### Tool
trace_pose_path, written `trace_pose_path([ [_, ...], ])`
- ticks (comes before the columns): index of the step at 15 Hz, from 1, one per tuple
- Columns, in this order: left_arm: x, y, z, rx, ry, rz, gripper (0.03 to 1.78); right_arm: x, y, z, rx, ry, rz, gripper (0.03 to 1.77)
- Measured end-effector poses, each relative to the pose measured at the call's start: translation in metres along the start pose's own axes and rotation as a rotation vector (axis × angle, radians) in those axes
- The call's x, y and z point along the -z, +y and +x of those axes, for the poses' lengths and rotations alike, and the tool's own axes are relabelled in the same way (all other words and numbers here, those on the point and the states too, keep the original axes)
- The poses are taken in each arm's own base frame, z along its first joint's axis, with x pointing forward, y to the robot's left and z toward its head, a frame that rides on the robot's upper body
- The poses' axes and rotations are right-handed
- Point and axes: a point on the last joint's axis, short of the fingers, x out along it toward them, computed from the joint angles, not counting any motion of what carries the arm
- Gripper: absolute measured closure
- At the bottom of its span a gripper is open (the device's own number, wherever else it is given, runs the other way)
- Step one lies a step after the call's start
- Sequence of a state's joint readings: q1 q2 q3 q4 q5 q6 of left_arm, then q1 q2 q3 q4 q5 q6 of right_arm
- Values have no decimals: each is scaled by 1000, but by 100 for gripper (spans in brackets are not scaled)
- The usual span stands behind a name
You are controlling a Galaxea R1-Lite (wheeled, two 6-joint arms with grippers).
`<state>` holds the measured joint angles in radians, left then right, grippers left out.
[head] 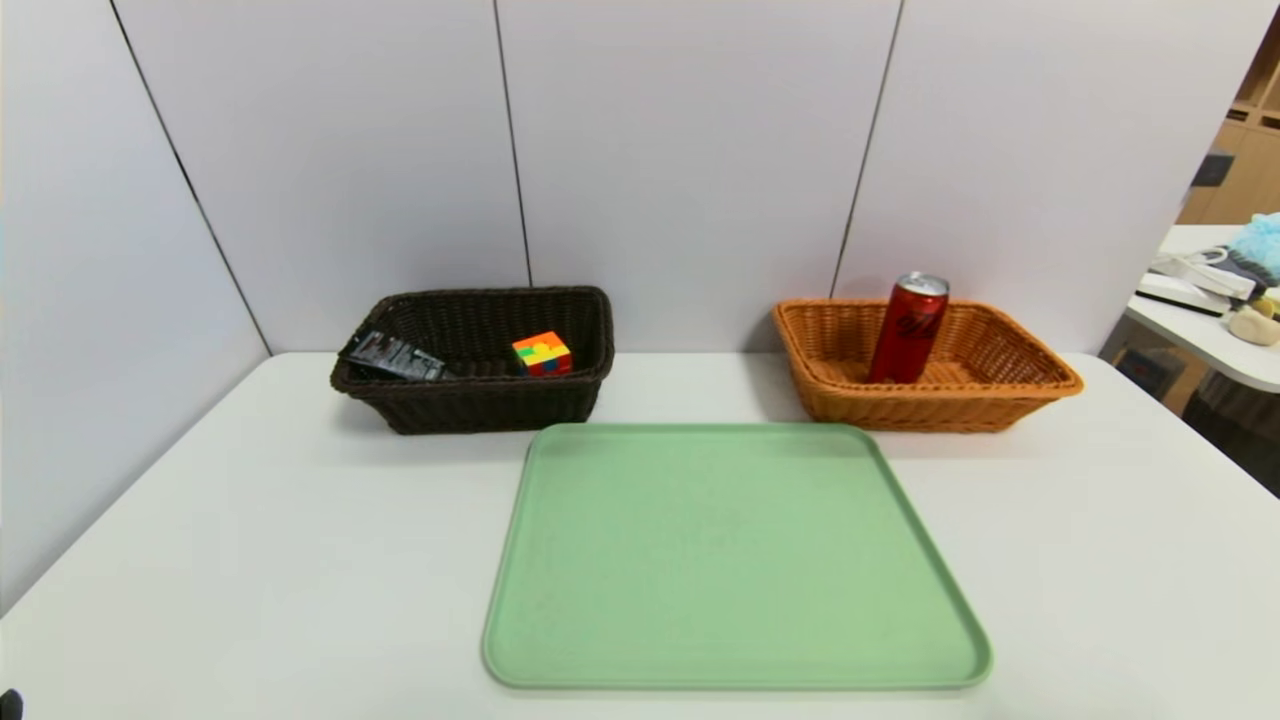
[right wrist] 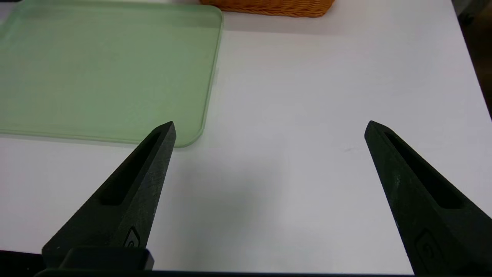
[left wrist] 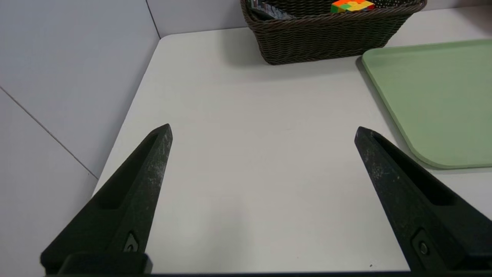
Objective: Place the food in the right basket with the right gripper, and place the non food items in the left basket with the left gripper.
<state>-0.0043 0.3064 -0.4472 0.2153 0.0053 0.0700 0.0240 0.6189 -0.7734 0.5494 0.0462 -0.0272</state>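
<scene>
The red can (head: 908, 329) stands upright inside the orange-tan right basket (head: 1020, 385). In the dark brown left basket (head: 480, 405) lie the black tube (head: 393, 356) and the multicoloured puzzle cube (head: 542, 353); the left wrist view shows this basket (left wrist: 326, 38) with the cube (left wrist: 351, 5) and tube (left wrist: 271, 9) far ahead. My left gripper (left wrist: 263, 130) hangs open over bare table near the front left, holding nothing. My right gripper (right wrist: 270, 127) stands open over bare table at the front right, beside the tray's corner, with a strip of the right basket (right wrist: 269, 7) far ahead.
A green tray (head: 735, 560) with nothing on it lies in the middle of the white table (head: 250, 560), also seen as tray (left wrist: 434, 96) and tray (right wrist: 96, 73). Grey wall panels stand behind the baskets. A second table with clutter (head: 1215, 290) is at the far right.
</scene>
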Motion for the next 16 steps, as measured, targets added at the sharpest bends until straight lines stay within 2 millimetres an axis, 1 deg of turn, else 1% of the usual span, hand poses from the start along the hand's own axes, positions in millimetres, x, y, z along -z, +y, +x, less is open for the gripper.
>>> trace_pose_path([
  [2,17,-2,-11,24,-16,1,12,16,1,-15,0,-64,-3,11],
  [4,33,-3,-16,39,-25,3,12,31,2,-26,8,-155,-6,11],
  [6,44,-4,-20,38,-45,5,12,42,2,-33,29,-267,-10,11],
  [8,54,-5,-22,35,-61,10,12,55,2,-37,76,-321,-6,11],
  [11,62,-5,-22,30,-91,7,12,77,3,-37,90,-352,-25,11],
  [13,70,-5,-17,27,-83,5,12,94,3,-33,91,-395,-60,11],
  [14,74,-6,-14,24,-91,5,12,103,4,-28,92,-424,-83,11],
  [16,81,-6,-6,22,-130,7,12,111,4,-17,98,-526,-112,11],
])
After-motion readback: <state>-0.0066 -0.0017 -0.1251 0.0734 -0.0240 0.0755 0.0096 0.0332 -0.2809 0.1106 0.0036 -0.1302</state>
